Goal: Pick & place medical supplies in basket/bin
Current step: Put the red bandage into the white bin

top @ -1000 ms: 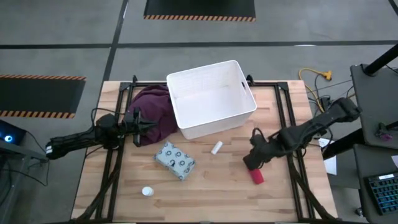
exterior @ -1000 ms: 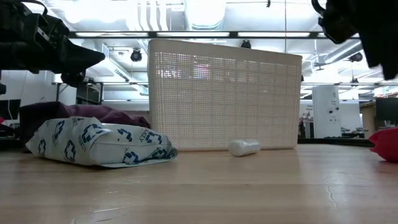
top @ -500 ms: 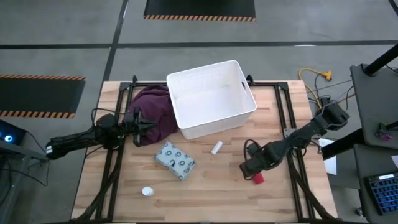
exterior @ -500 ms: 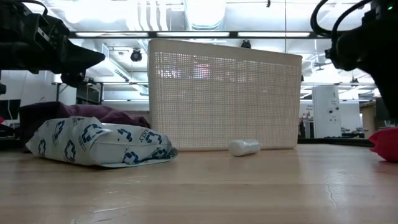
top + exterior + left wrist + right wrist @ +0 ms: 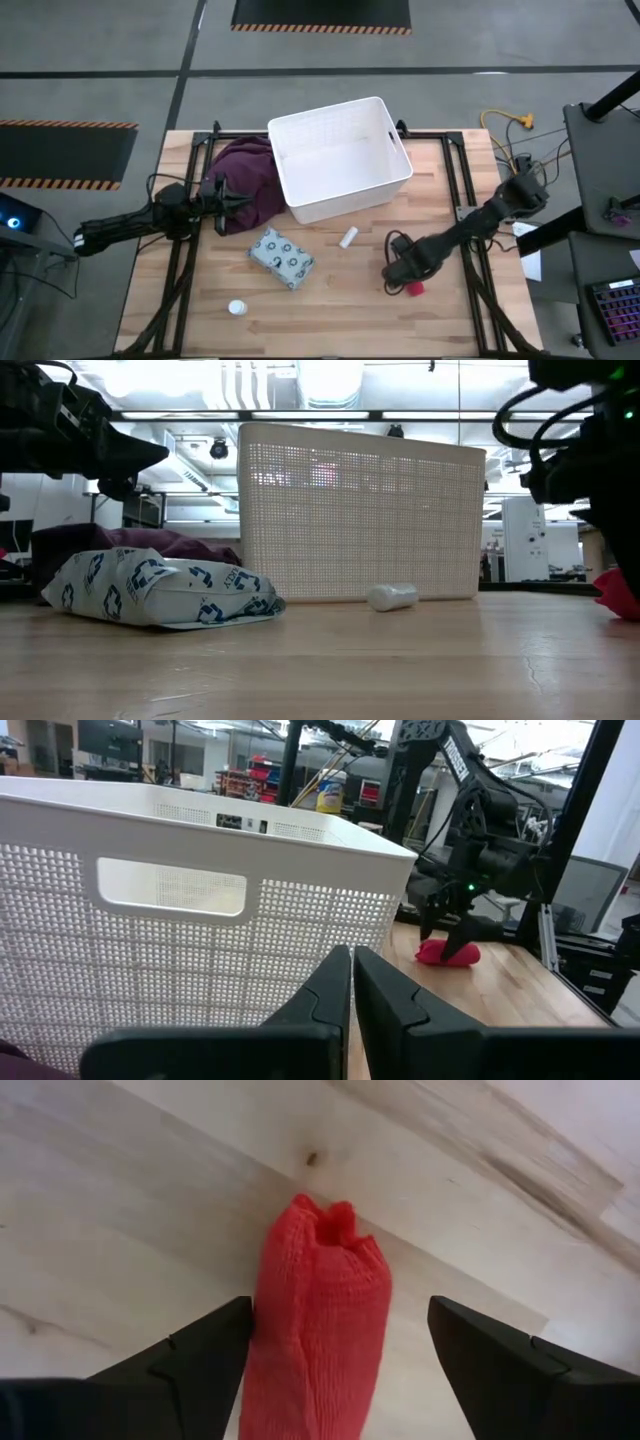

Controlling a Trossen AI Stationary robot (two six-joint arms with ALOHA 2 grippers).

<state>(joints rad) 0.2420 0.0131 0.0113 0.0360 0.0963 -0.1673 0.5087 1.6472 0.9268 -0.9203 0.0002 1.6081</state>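
Two spread fingers of my right gripper straddle the red oblong knit roll, lying on the wooden table at five o'clock from the tall white perforated plastic bin. I judge centring before closing matters, since the soft roll could tip. My left gripper, fingers pressed together, waits at the bin's nine o'clock.

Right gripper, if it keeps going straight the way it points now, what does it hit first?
Most likely the red oblong piece, which lies between the right gripper's open fingers, then the wooden table beneath.
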